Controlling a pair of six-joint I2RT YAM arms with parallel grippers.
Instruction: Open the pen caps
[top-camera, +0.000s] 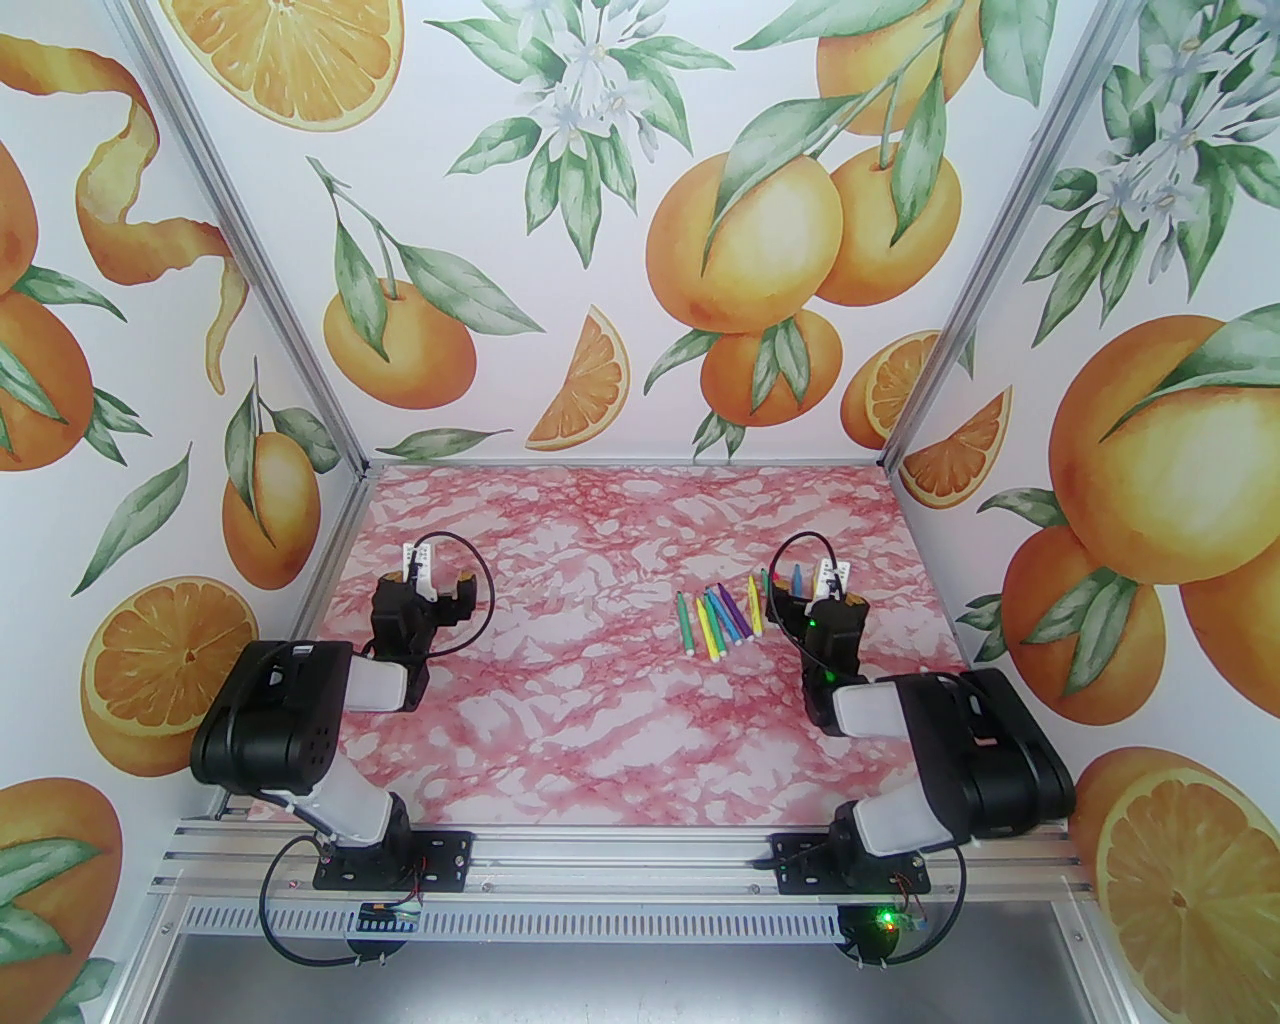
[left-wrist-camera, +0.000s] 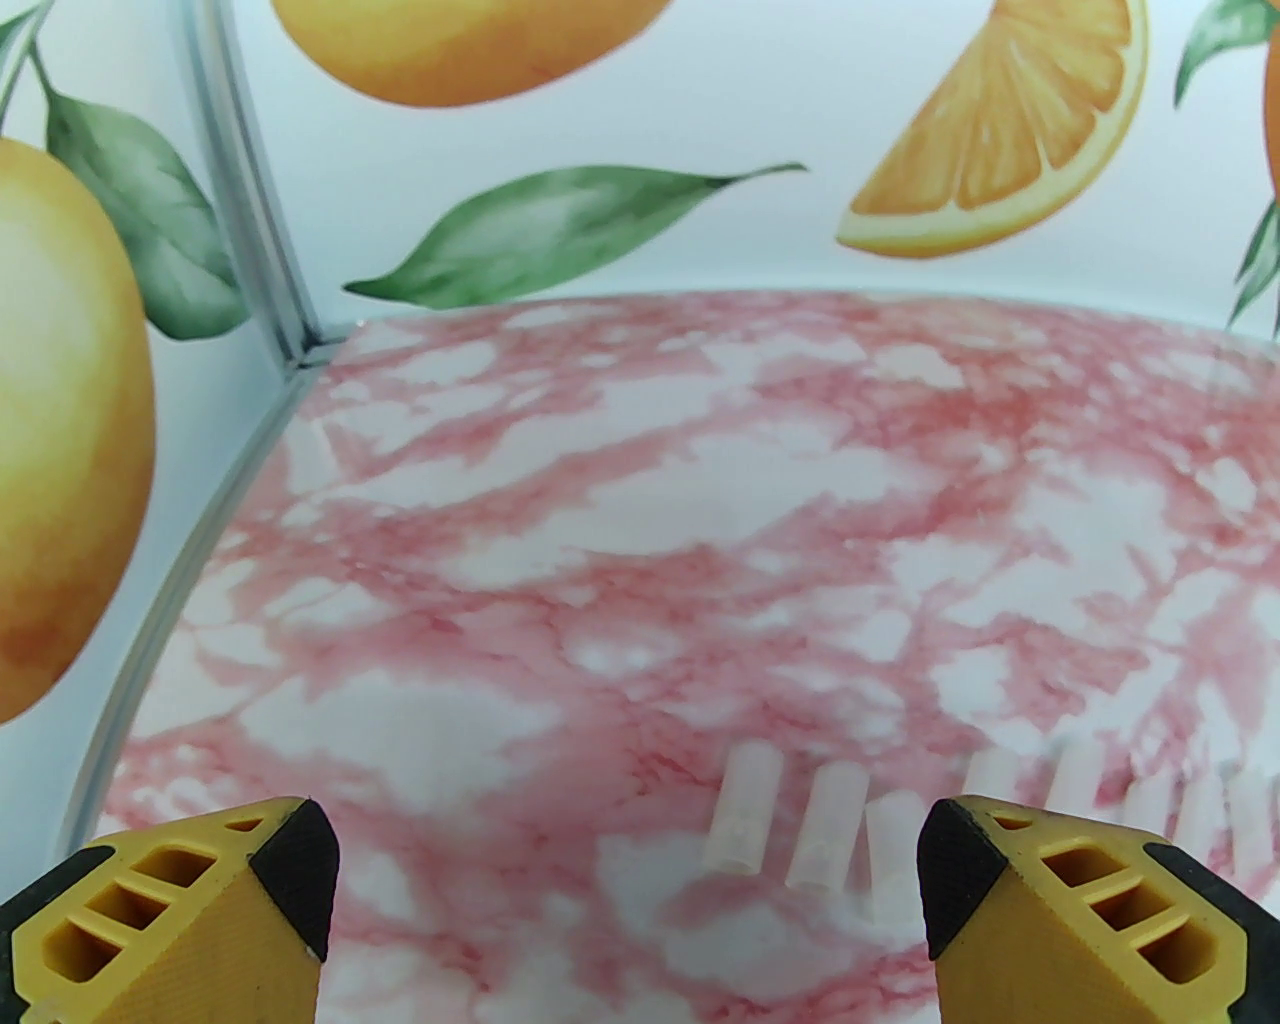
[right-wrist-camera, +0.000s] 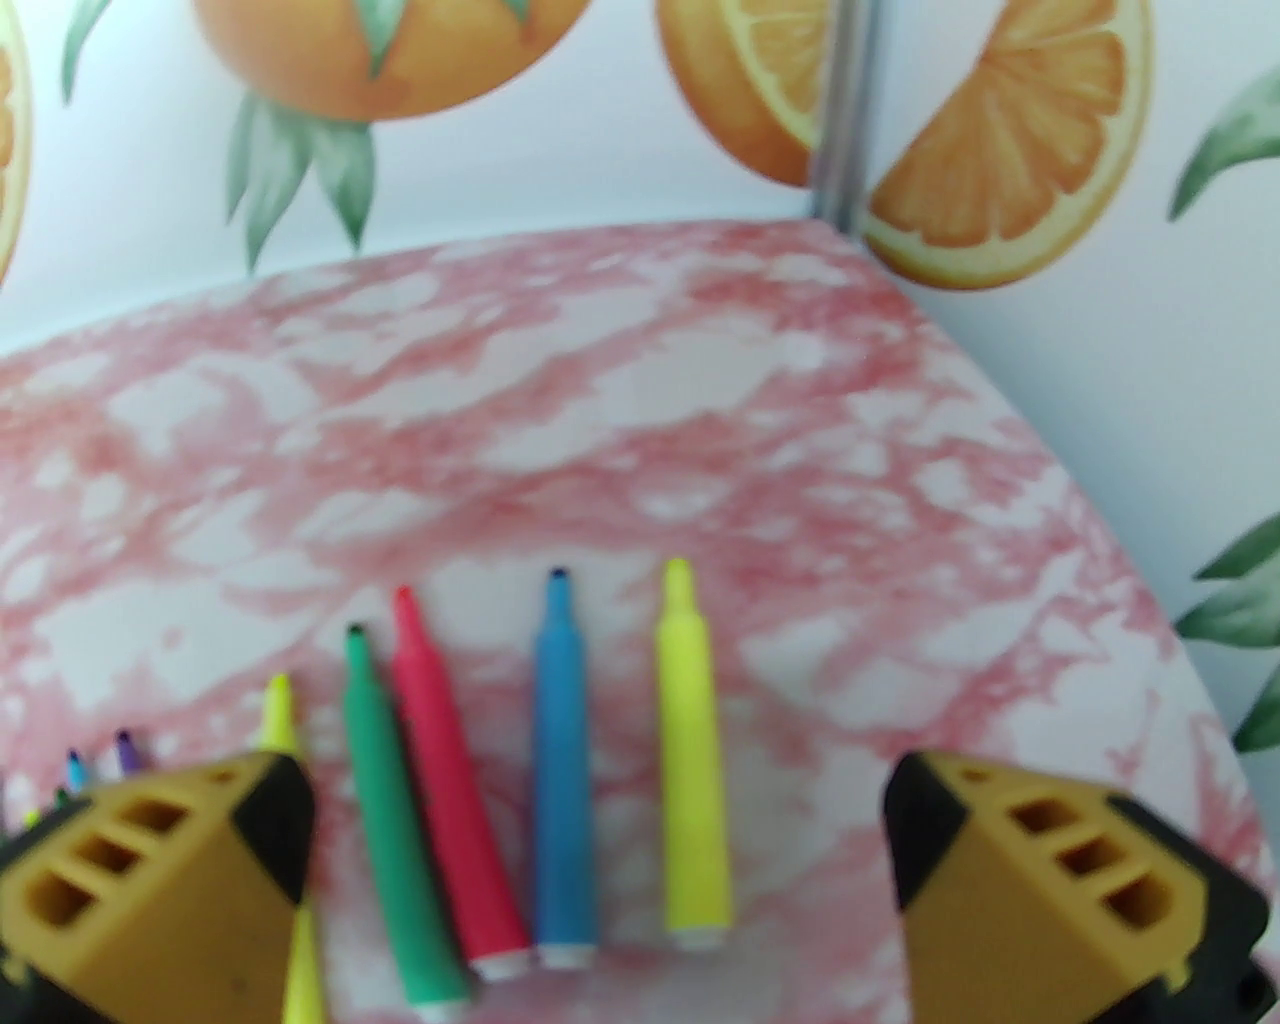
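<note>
Take the left pincer (left-wrist-camera: 630, 870) as spread fully and empty, low over the pink-marbled surface (left-wrist-camera: 600, 480); likewise the right pincer (right-wrist-camera: 600, 825), wide apart, gripping nothing. Look for the pen caps (left-wrist-camera: 745, 825), apparently the short whitish translucent plastic tubes lying in a row just ahead of the left one. Probably near done: lift away straight upward without scattering that row; for any capped straggler, clamp the barrel, pull along its axis. Count about eight caps, unsure through blur; four slim coloured plastic markers (right-wrist-camera: 562, 760) before the right pincer, green, red, blue, yellow, nibs bare; roughly six more fanned to their left, seen from overhead.
</note>
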